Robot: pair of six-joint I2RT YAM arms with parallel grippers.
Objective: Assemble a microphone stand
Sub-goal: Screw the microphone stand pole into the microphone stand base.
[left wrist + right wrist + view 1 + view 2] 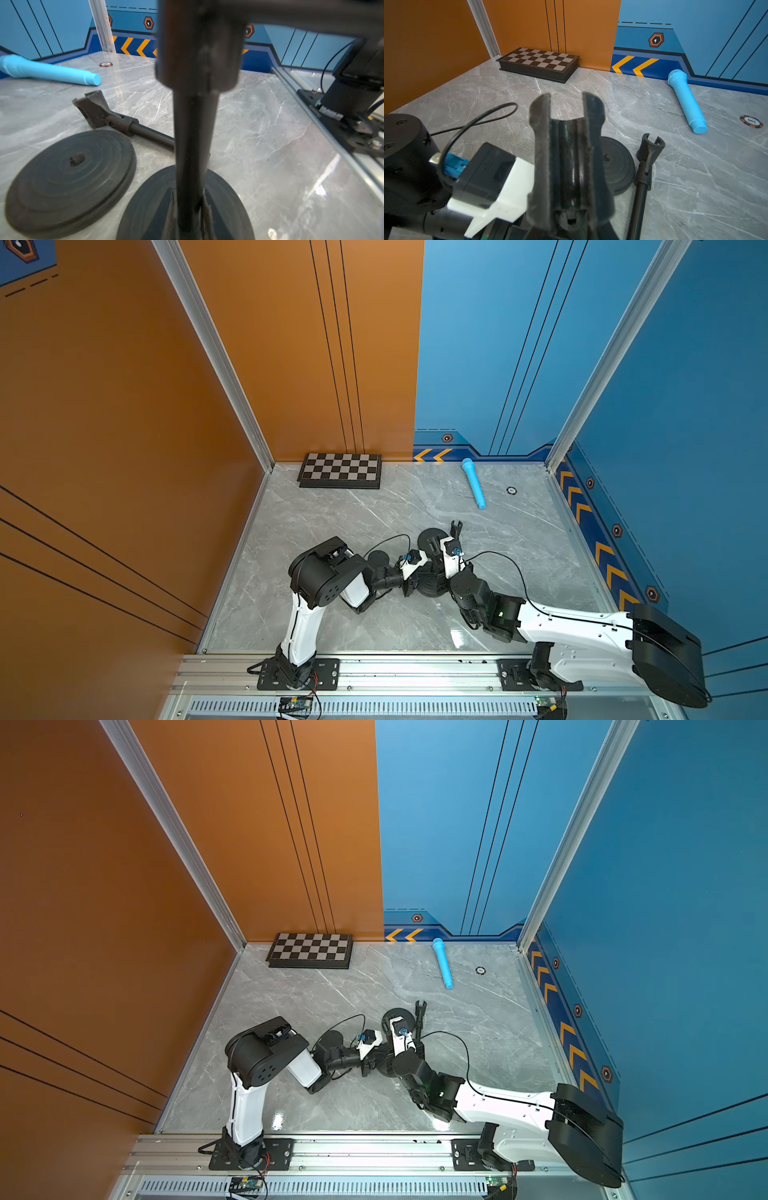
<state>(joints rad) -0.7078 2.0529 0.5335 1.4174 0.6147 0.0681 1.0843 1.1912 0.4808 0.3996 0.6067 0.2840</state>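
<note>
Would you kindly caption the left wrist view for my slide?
Left gripper grips an upright stand pole on a round base; second base beside.

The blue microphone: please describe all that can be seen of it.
The microphone is light blue all over and looks like plastic. It has a wider round head, a straight handle that narrows slightly, and a small collar before its flat tail end. It lies flat on the grey marble-look table, with the head close to the blue back wall and the tail pointing away from it. Nothing else on the table touches it. A chip lies apart beside it.
</note>
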